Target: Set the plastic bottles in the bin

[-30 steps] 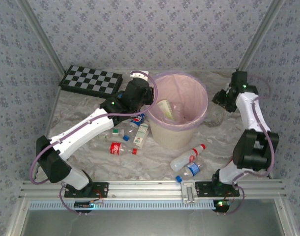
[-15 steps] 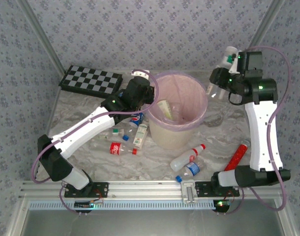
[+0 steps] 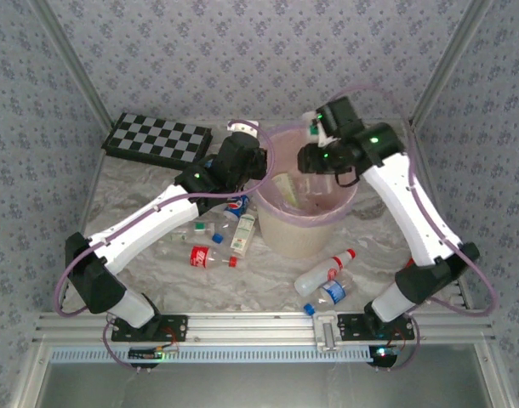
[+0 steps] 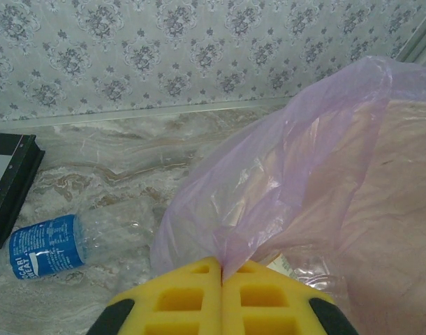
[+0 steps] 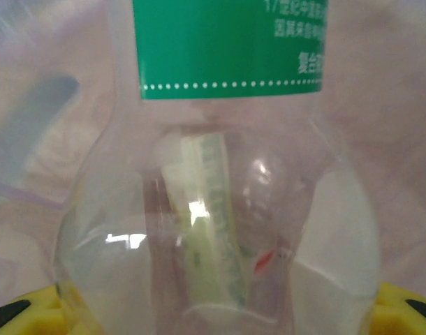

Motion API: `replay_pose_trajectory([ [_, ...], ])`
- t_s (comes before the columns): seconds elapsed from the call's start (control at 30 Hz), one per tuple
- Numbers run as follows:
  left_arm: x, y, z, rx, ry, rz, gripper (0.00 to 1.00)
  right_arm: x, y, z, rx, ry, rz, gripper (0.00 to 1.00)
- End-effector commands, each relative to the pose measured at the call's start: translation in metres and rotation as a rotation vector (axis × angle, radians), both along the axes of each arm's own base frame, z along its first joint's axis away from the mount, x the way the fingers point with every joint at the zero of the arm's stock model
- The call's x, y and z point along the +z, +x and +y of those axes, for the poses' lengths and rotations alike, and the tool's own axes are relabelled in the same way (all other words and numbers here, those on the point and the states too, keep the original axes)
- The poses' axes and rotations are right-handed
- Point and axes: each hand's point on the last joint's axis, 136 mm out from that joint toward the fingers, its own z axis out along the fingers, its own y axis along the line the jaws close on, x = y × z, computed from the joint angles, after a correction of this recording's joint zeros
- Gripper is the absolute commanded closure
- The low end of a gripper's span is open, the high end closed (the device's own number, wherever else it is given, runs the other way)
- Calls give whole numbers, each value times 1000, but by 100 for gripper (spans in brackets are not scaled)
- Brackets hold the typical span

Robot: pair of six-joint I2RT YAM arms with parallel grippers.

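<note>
Drop step: right gripper [image 3: 314,160] clasps a green-labelled bottle [image 5: 220,209] over the bin [image 3: 348,201]; left gripper [image 4: 222,301], clenched, pinches the bag [image 4: 283,174]. Next, seemingly: release inside the rim.

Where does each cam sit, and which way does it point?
Top external: above and behind the arm bases, looking down at the table; left arm and right arm show, bin mid-frame.
Left wrist: on the left arm, facing the back wall; left tool pinches the pink bag.
Right wrist: on the right arm, looking into the bin through the green-labelled bottle held in the right tool.
Shared: top external and left wrist both see the pink bag's rim.
</note>
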Motion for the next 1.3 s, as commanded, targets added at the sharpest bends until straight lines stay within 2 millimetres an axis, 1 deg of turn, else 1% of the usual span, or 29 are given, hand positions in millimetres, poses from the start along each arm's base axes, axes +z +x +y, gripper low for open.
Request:
replay_pose_trajectory([
  [0.0,19,7,0,19,-43,-60,100,-30,-10,-5,-9,-89,86,61],
  [0.13,15,7,1,24,-43,-53,100,-64,-10,6,9,-107,164,61],
  [0.23,15,8,2,31,-39,-53,100,-96,-8,17,11,-92,224,61],
  [0.3,16,8,3,32,-38,-56,100,-121,-9,20,0,-90,264,61],
  [0.4,16,7,5,39,-35,-57,100,-151,-9,22,-24,-85,308,58],
  [0.47,13,7,5,40,-37,-51,100,-170,-9,19,-52,-106,332,52],
  [0.5,13,7,5,41,-40,-49,100,-179,-7,16,-69,-117,340,47],
  [0.57,13,8,5,46,-43,-50,100,-191,-7,15,-83,-113,349,31],
  [0.6,13,8,5,46,-46,-50,100,-195,-7,17,-83,-103,352,25],
  [0.63,15,8,6,48,-49,-53,100,-198,-8,18,-81,-96,355,22],
  [0.73,13,8,6,47,-47,-52,100,-199,-9,17,-78,-102,357,18],
  [0.83,12,8,4,43,-50,-49,100,-193,-9,15,-82,-109,346,14],
  [0.97,11,8,3,39,-52,-47,100,-185,-10,14,-82,-108,337,7],
  [1.0,12,8,4,38,-54,-47,100,-182,-11,13,-81,-108,336,1],
  [1.03,13,7,4,38,-57,-48,100,-179,-11,13,-79,-111,332,0],
  [1.13,14,6,6,41,-61,-49,100,-163,-10,13,-70,-106,314,0],
  [1.27,16,6,7,43,-56,-56,100,-129,-6,15,-24,-92,244,0],
])
